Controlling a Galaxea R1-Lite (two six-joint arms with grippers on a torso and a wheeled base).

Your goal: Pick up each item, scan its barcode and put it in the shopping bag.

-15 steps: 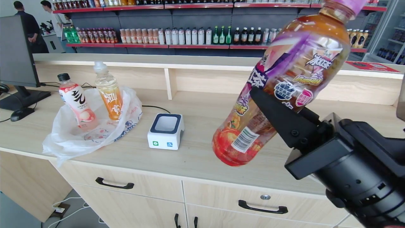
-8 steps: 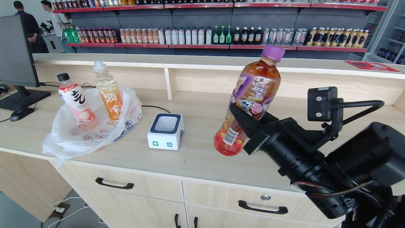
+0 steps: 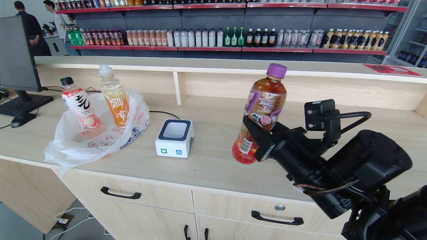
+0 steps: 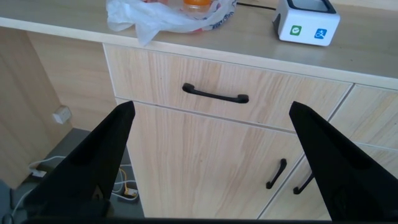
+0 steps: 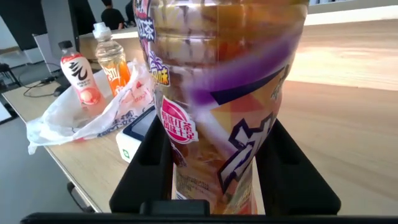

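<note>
While the right arm is reaching over the wooden counter, the shopping bag is lying open at the left end with two bottles already standing in it. The right gripper is clamping the lower body of the purple-capped tea bottle, which is leaning slightly, its base low over the counter and well right of the scanner. The left gripper is hanging in front of the drawers, fingers spread, holding nothing. Likely trouble: the barcode is facing sideways while the scanner window is facing up, so the read is probably going to fail unless the label gets turned down over it. The smooth round bottle could also be twisting in the jaws during that turn. Against a second ago, the bottle is sitting much farther from the head camera, lower and more upright.
</note>
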